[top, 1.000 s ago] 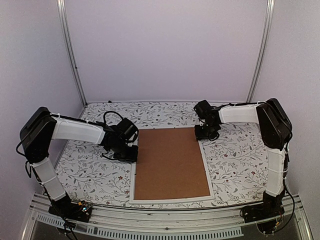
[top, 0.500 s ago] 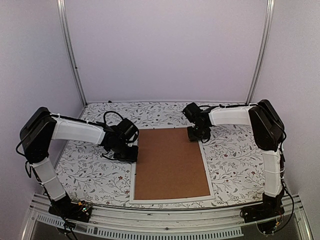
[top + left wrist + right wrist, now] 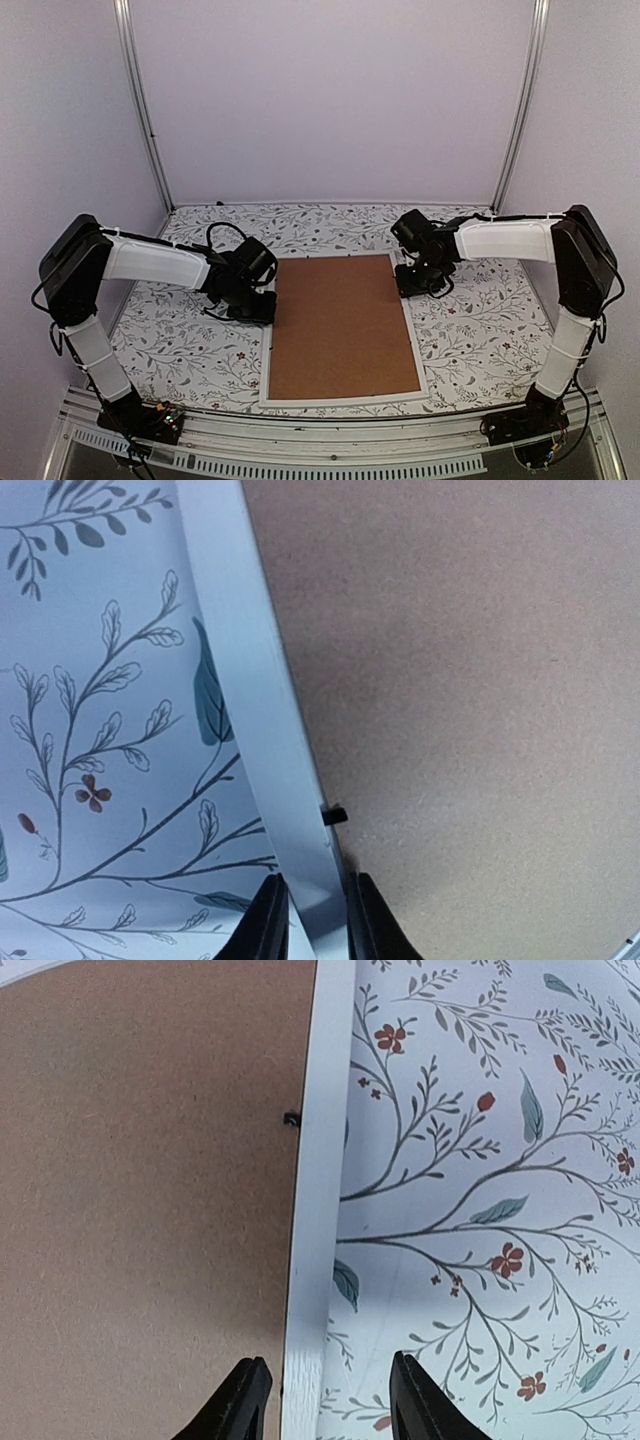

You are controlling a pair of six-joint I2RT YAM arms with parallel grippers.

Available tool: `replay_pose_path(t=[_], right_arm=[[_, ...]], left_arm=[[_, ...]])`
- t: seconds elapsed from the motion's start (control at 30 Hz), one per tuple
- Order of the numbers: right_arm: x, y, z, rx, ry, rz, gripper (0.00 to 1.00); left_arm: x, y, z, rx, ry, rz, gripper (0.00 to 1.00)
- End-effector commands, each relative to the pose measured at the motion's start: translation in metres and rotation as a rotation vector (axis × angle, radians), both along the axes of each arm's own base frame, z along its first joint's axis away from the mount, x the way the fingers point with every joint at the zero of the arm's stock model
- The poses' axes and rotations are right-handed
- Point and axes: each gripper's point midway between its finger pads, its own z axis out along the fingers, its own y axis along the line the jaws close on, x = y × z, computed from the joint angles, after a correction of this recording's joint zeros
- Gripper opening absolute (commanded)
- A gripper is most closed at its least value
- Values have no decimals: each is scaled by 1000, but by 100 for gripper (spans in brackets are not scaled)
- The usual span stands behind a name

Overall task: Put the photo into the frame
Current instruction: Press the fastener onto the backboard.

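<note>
Two arms: both reach in low over the floral desk (image 3: 180, 350); one meets each long side of the frame (image 3: 340, 400)
Frame: white and narrow-rimmed; it lies flat at the middle of the desk, long sides running from 6 to 12 o'clock in the top view; its near short side sits close to the desk's near edge
Backing board (image 3: 342, 325): plain brown; it fills the frame from rim to rim, and nothing else shows inside the white border
Left tool (image 3: 316, 880): at the frame's 10 o'clock, on the left long rim; the wrist view has its dark fingers (image 3: 268, 925) tight against the white rim, one on the desk side, one on the board side; clamped on the frame
Right tool (image 3: 329, 1358): at the frame's 2 o'clock, on the right long rim just short of the far corner; jaws apart and straddling the rim, one finger over the board, the other out over the floral desk; the rim runs just beside the board-side finger, with a clear gap on the desk side; whether either finger touches the rim, I cannot tell
Black tab (image 3: 335, 815): a small dark clip at the rim's inner edge, against the board, just ahead of the left tool; the right wrist view shows a like one farther ahead of the right tool
</note>
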Motion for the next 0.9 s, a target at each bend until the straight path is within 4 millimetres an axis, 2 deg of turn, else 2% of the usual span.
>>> replay_pose_path(t=[0.0,0.2,0.7,0.87], right_arm=[[-18,-8,7,41,25,-14,46],[-28,-13,-4,42,51,-18,46],[-31,-11,-31,25,100,-4,45],[-28,-10,-26,39,86,-6,45]], left_arm=[[-12,-1,-15,20,28,-38,21],[-11,-1,-15,21,29,-38,21],[-12,0,-15,19,28,-34,21],[-12,0,-15,20,28,-36,21]])
